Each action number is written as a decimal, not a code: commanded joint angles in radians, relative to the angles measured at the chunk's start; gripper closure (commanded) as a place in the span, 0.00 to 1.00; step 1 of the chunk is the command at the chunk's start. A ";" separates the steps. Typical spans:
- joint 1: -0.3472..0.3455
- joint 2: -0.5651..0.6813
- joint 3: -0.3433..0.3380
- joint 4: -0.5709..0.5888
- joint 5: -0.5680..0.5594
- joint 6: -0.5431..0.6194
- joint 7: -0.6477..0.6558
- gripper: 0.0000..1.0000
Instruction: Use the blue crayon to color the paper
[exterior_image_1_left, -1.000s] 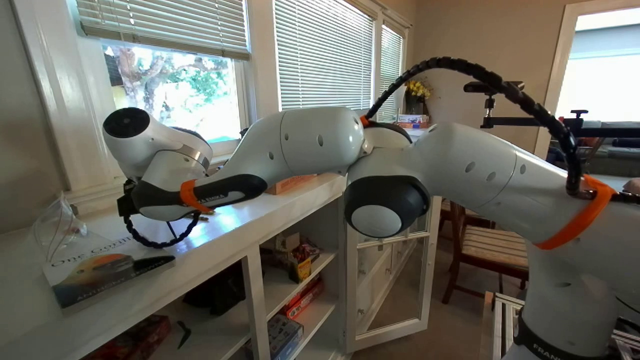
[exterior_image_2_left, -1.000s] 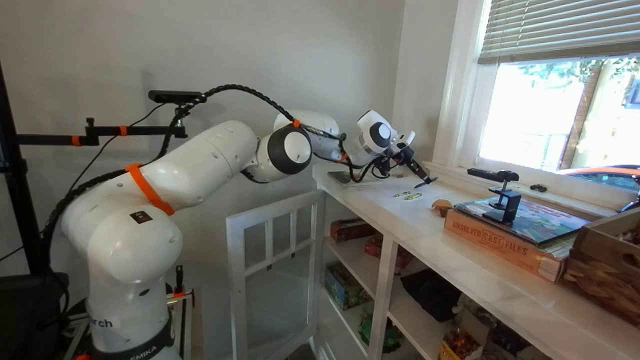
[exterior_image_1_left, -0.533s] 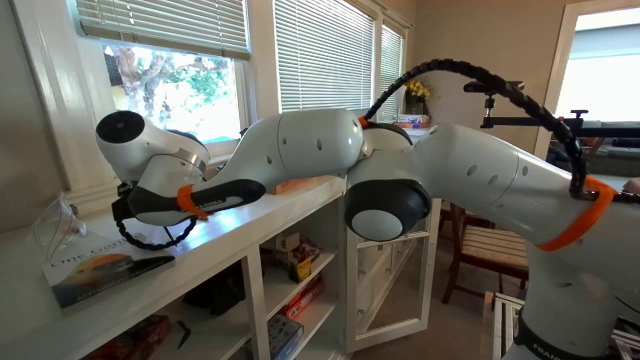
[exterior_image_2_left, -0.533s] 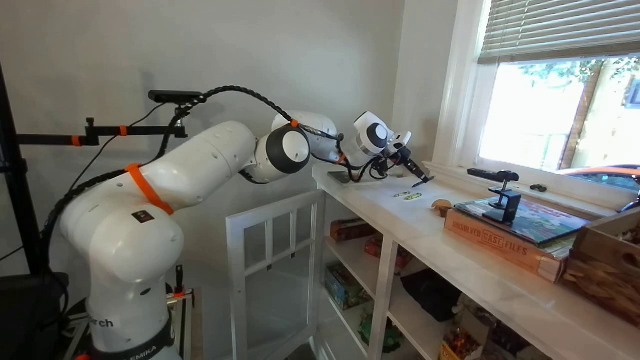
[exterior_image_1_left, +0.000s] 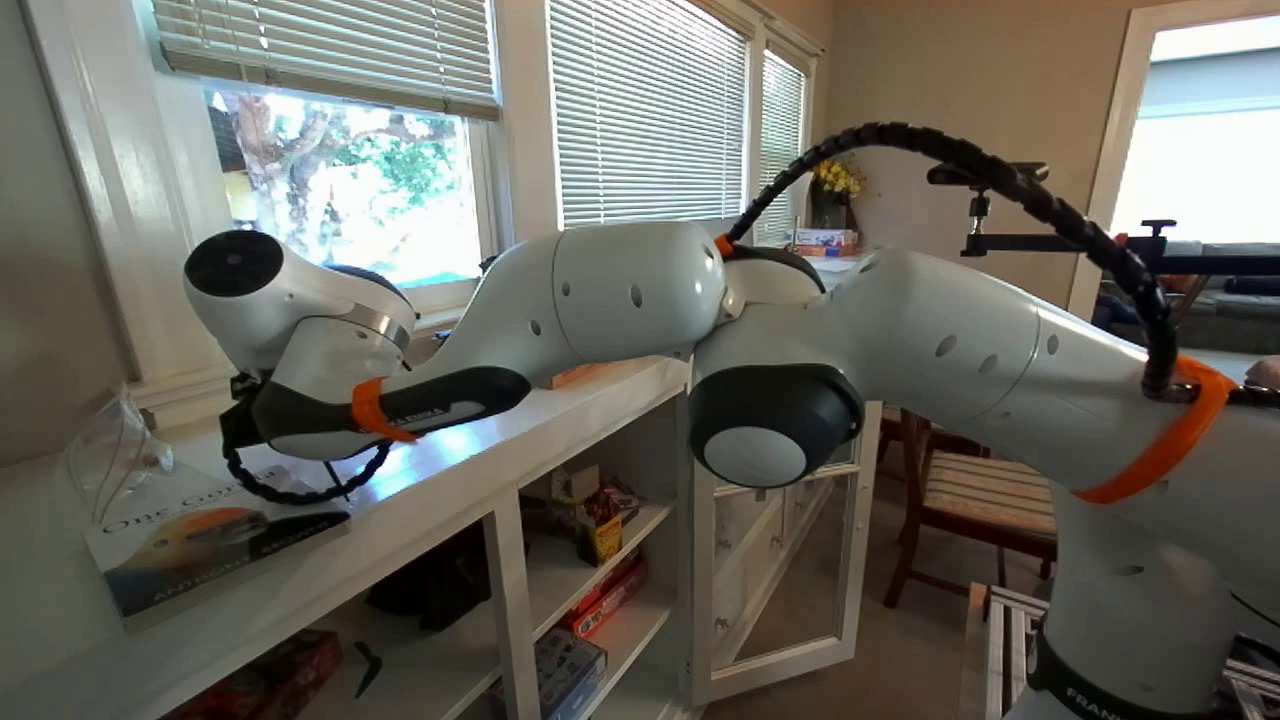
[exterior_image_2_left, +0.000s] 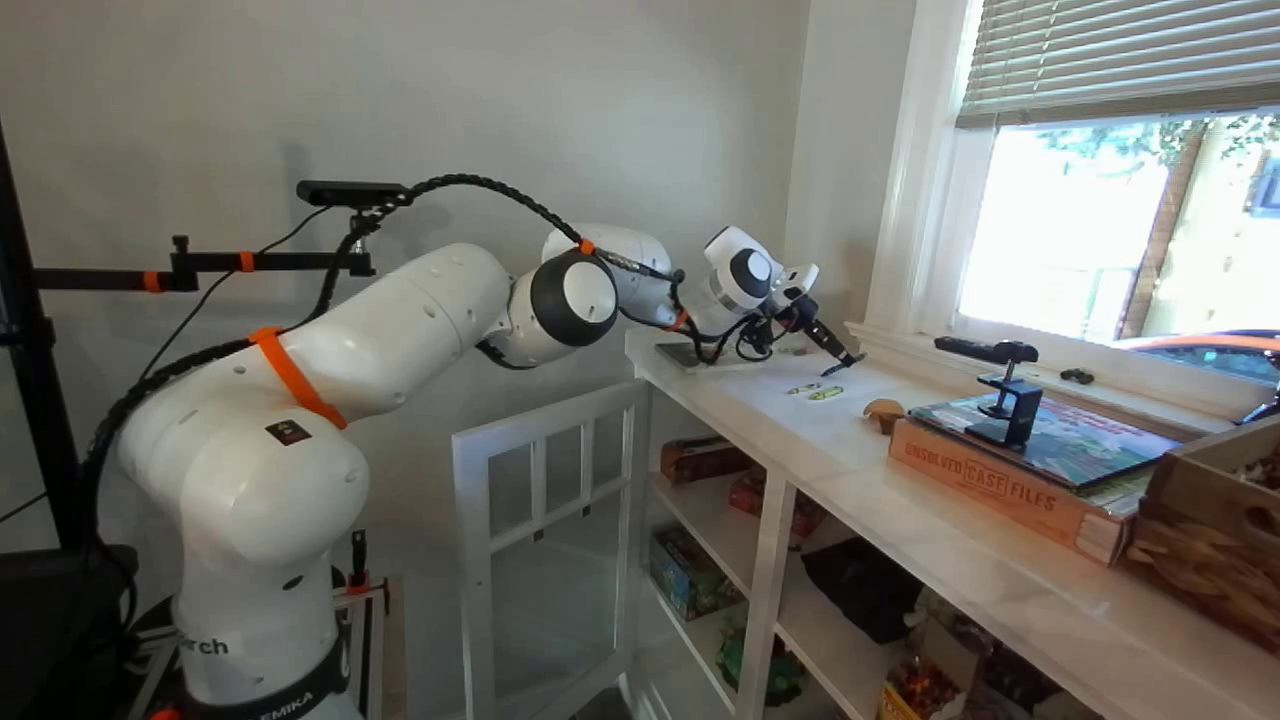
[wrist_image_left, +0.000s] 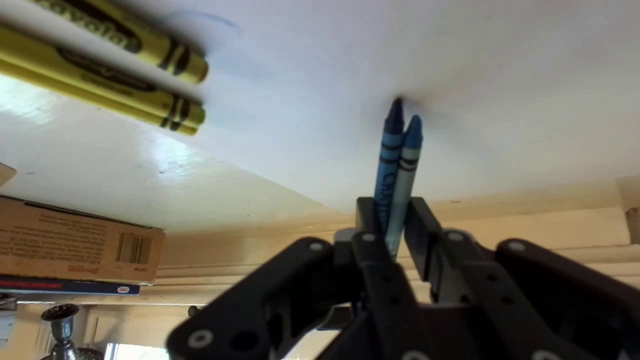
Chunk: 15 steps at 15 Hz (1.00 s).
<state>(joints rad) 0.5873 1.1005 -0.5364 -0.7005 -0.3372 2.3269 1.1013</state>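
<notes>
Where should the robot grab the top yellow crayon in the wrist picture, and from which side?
Around its wrapped middle, I think: come from above and squeeze the long sides, because the top yellow crayon lies flat, long and thin. The lower yellow crayon lies close beside it, so go gently there. The gripper holds blue crayons, so those go down first.

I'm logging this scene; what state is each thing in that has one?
paper, flat, faintly marked blue
blue-tipped crayon, held; contact with paper unclear
dark-tipped crayon, held beside it
gripper, shut on both
yellow crayons, lying down
glass cabinet door, open
corner window blind, partly raised
middle window blind, lowered
One Gorilla book, closed
plastic bag, seal unclear
Unsolved Case Files box, closed
</notes>
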 joint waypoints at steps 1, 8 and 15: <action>0.012 0.005 -0.035 -0.037 -0.025 0.026 0.047 0.95; 0.022 0.003 -0.062 -0.060 -0.021 0.025 0.058 0.95; 0.038 0.008 -0.061 -0.056 -0.016 0.030 0.049 0.95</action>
<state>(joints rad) 0.6041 1.1004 -0.5850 -0.7322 -0.3373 2.3313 1.1194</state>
